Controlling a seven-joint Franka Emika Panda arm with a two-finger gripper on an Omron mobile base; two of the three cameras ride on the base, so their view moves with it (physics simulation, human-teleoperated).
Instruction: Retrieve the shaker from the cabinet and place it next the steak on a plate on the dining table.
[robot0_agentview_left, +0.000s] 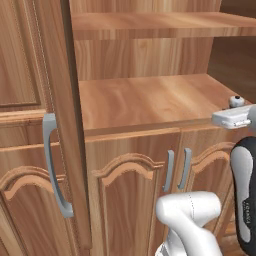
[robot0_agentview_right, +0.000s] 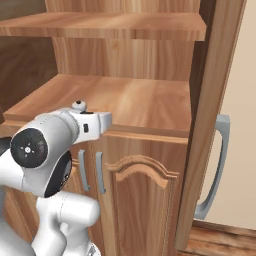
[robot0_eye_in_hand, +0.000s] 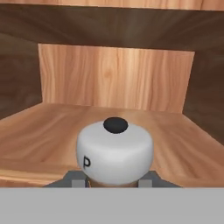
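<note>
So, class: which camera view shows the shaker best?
The hand view: the shaker looms close, pale top, dark spot and letter P clear. Both base views show just its tiny top above the robot's hand.

Cabinet (robot0_agentview_left: 130, 100): warm brown wood, wavy grain on shelves; back panel lighter, streaked; shaded inner sides dark brown. Door handles (robot0_agentview_left: 55, 170): grey. Shaker (robot0_eye_in_hand: 114, 151): pale grey-white rounded top, black dot at centre, black letter P on side. Robot arm (robot0_agentview_right: 45, 150): white, dark joints. Wall (robot0_agentview_right: 240, 150) beside cabinet: cream.
</note>
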